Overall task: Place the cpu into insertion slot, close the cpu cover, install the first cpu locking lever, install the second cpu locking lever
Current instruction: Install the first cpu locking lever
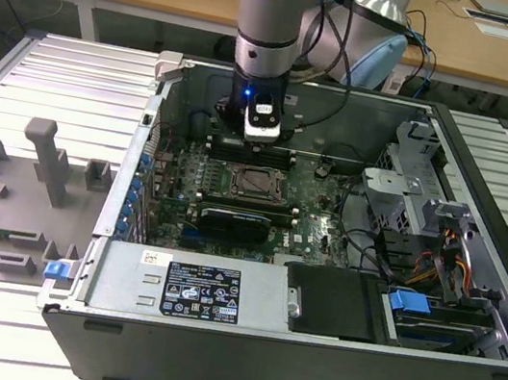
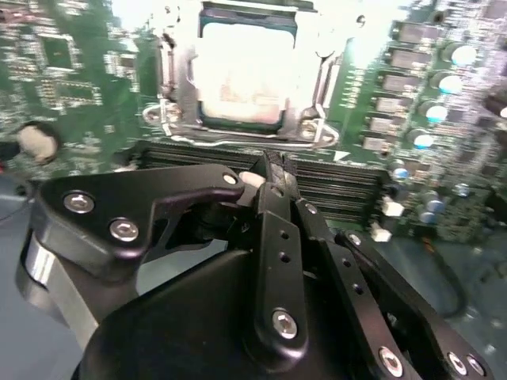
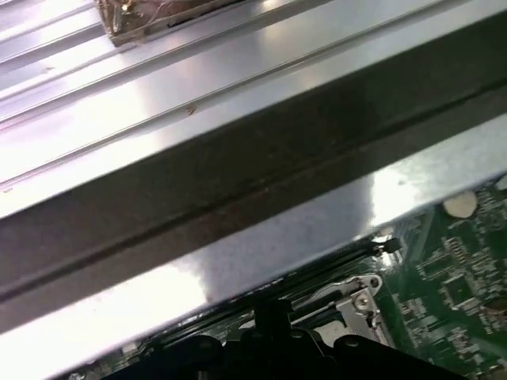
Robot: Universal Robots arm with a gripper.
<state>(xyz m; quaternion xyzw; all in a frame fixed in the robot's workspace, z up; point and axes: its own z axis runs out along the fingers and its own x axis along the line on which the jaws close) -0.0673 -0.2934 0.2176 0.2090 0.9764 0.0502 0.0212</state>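
Chip (image 2: 242, 75) seated in socket (image 2: 238, 134) with cover (image 2: 168, 79) apparently down; gripper (image 2: 265, 170), fingers together and empty, beside it; lever status indeterminate.

The arm (image 1: 276, 13) is a grey cylinder with pale blue caps and black cables alongside. The gripper (image 2: 265, 170) is black, with silver screws (round heads) along its linkages.
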